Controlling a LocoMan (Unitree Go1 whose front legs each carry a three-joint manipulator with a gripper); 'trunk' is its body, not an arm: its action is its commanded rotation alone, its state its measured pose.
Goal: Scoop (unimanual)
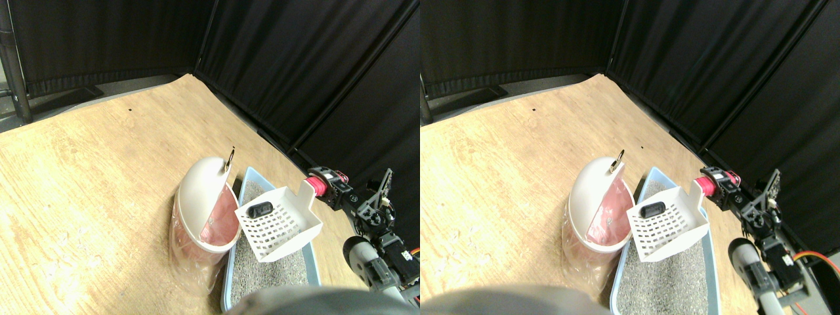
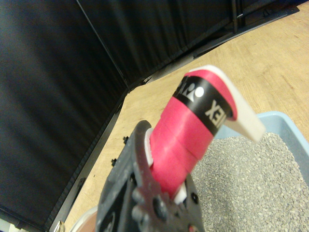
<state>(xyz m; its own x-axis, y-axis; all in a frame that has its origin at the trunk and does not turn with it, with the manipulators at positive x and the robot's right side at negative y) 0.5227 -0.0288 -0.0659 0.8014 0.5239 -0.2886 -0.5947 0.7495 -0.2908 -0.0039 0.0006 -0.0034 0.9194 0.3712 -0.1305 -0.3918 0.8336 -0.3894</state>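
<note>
A white slotted scoop [image 1: 281, 228] hangs tilted above the blue litter tray [image 1: 250, 178], with a small dark lump [image 1: 260, 209] lying in its bowl. Its handle [image 1: 316, 184] is wrapped in red tape, and my right gripper [image 1: 330, 190] is shut on it from the right. In the wrist view the red handle [image 2: 190, 130] runs out from between the dark jaws of the gripper [image 2: 166, 191], above the grey litter [image 2: 251, 183]. The scoop's bowl sits just beside the opening of the white-lidded bin [image 1: 200, 197].
The bin has a pink liner [image 1: 220, 220] and stands left of the tray on the wooden floor [image 1: 98, 170]. Black curtain walls [image 1: 308, 72] close off the back and the right side, close behind my arm.
</note>
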